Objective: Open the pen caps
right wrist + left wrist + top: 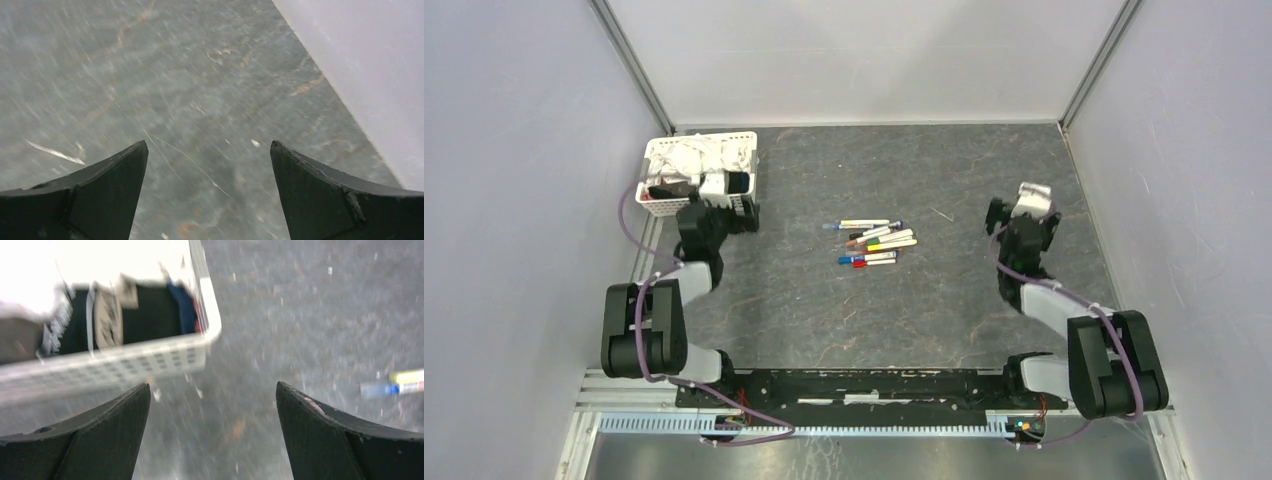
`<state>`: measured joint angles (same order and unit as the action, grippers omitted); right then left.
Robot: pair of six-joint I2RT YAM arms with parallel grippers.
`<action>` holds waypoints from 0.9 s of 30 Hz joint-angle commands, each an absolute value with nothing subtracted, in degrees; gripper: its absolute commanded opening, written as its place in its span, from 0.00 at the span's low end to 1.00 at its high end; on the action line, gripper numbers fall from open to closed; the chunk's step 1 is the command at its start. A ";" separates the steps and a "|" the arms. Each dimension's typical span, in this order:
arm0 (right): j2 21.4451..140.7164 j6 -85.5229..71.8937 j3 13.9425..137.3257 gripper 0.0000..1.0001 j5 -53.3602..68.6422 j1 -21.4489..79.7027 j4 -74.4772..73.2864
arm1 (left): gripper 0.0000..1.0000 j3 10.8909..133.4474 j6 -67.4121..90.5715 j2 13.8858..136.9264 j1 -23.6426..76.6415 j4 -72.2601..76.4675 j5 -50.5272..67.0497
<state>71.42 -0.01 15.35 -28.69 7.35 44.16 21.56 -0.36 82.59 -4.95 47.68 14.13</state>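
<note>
Several pens (876, 243) with white barrels lie in a loose heap at the middle of the table, their coloured pen caps (845, 260) showing at the left ends. The left wrist view catches two of them at its right edge, one with a blue cap (376, 389) and one with a yellow end (407, 376). My left gripper (212, 390) is open and empty above the table beside the basket, left of the pens. My right gripper (209, 147) is open and empty over bare table, right of the pens near the right wall.
A white basket (664, 150) holding white cloths and dark items stands at the back left; its near corner (200, 352) is just ahead of my left fingers. A pale wall (360, 65) rises close on the right.
</note>
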 commanded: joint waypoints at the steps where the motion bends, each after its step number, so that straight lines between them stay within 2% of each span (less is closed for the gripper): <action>1: 71.87 -22.45 29.19 0.98 -24.96 3.86 14.48 | 1.00 37.71 -4.43 77.19 -6.00 18.56 17.04; 5: 72.03 -18.09 30.91 0.98 -7.30 4.32 21.09 | 1.00 46.75 -6.14 74.91 -6.22 3.82 20.35; 9: 78.09 -7.46 41.34 0.98 -11.38 14.54 15.24 | 1.00 57.07 -7.52 76.83 -6.23 -10.96 21.14; 15: 94.55 4.16 59.79 0.98 -3.63 25.26 5.61 | 1.00 64.81 -10.94 78.99 -6.17 -22.81 23.65; 18: 103.10 8.80 69.99 0.92 -0.21 28.48 0.32 | 1.00 64.91 -12.41 77.98 -6.19 -25.86 26.49; 22: 112.75 12.65 81.10 0.78 7.54 29.64 -7.21 | 1.00 65.11 -13.93 77.35 -6.12 -28.69 29.08; 27: 116.80 14.31 83.35 0.73 10.93 30.51 -7.56 | 1.00 65.39 -15.82 77.25 -6.13 -31.17 31.77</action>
<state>114.89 10.52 80.73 5.82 30.24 -3.84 63.11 -11.90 78.50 -6.02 -27.73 27.40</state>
